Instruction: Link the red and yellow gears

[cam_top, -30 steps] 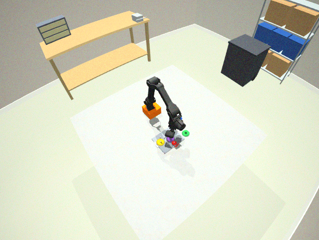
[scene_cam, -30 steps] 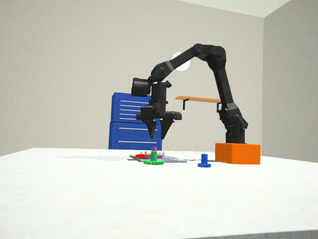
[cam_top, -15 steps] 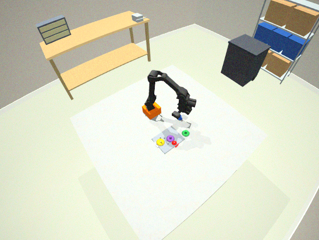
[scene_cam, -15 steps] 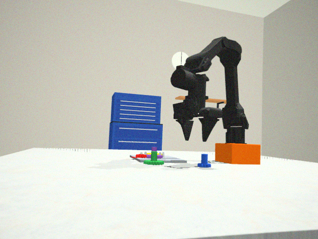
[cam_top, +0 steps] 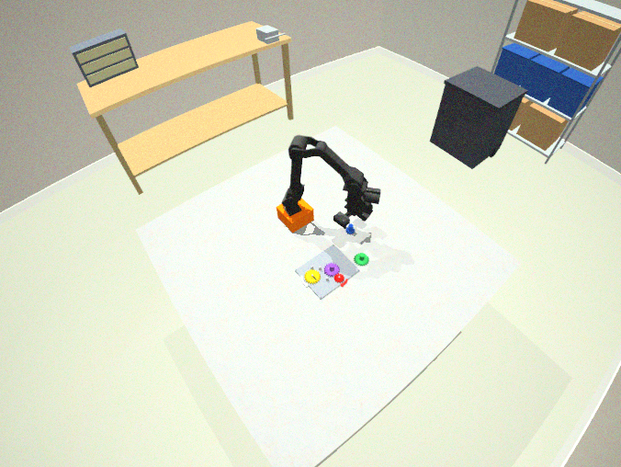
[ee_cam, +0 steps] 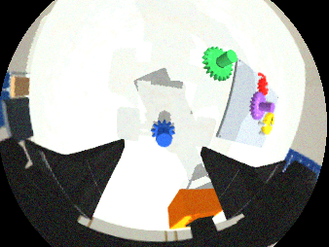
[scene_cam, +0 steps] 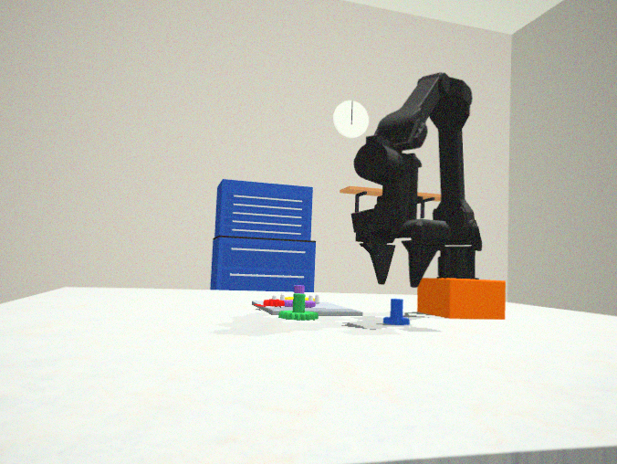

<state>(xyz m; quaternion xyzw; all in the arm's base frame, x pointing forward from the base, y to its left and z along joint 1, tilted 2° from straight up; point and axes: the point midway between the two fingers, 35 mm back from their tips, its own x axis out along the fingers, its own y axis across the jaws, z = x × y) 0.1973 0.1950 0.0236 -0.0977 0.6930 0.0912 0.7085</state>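
The black two-fingered claw (cam_top: 351, 219) (scene_cam: 398, 285) (ee_cam: 164, 147) stands wide apart, holding and touching nothing, above the small blue toothed gear with an upright round handle (cam_top: 350, 229) (scene_cam: 396, 313) (ee_cam: 164, 133), which stands on the table right of centre low in the exterior view. Fetching this gear looks like the step in hand; the next move calls for a straight descent and a squeeze on its handle; farther out, the purple gear (cam_top: 331, 269) (scene_cam: 305, 303) (ee_cam: 258, 105) sits on the grey board (cam_top: 321, 290) (scene_cam: 339, 311) (ee_cam: 237, 107), at right in the wrist view.
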